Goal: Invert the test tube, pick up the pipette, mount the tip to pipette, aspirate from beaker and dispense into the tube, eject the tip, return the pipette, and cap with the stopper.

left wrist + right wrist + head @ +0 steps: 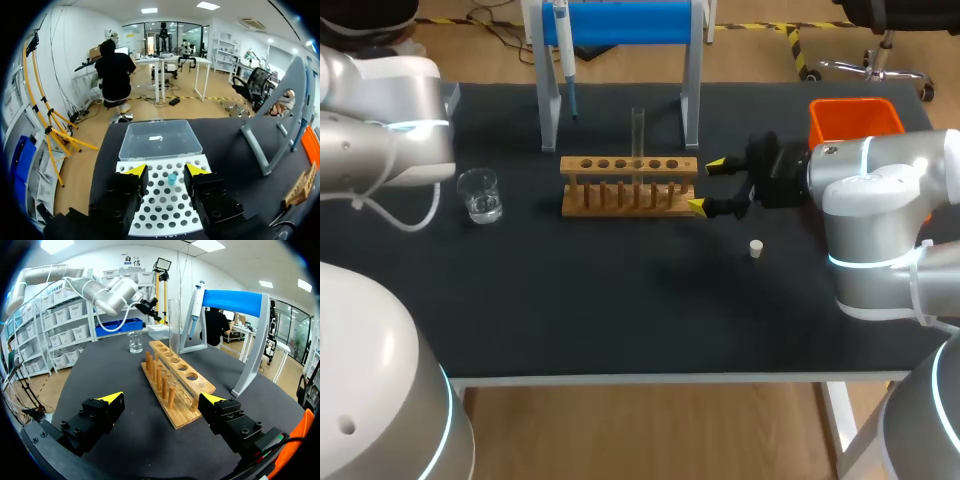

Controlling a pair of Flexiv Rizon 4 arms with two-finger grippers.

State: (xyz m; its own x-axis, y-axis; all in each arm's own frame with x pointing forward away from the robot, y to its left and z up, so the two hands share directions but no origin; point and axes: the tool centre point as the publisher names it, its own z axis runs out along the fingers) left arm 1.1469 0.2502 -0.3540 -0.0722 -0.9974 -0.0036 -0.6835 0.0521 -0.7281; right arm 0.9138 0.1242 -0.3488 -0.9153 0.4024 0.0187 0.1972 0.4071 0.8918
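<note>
Head view: our right fingers (716, 163) stand wide apart, holding nothing, just beside the right end of the wooden rack (630, 188). The test tube (638, 130) stands upright in one of the rack's holes. The pipette (563, 55) hangs on its stand (620, 22). The beaker (480, 194) sits left of the rack, and the white stopper (756, 248) lies on the tabletop (620, 300) near our right arm. Our left fingers (136, 171) are also apart and empty, over the white tip tray (160, 200) holding one blue tip (172, 178).

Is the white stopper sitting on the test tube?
No, the stopper lies on the table beside the rack, apart from the test tube standing in it.
</note>
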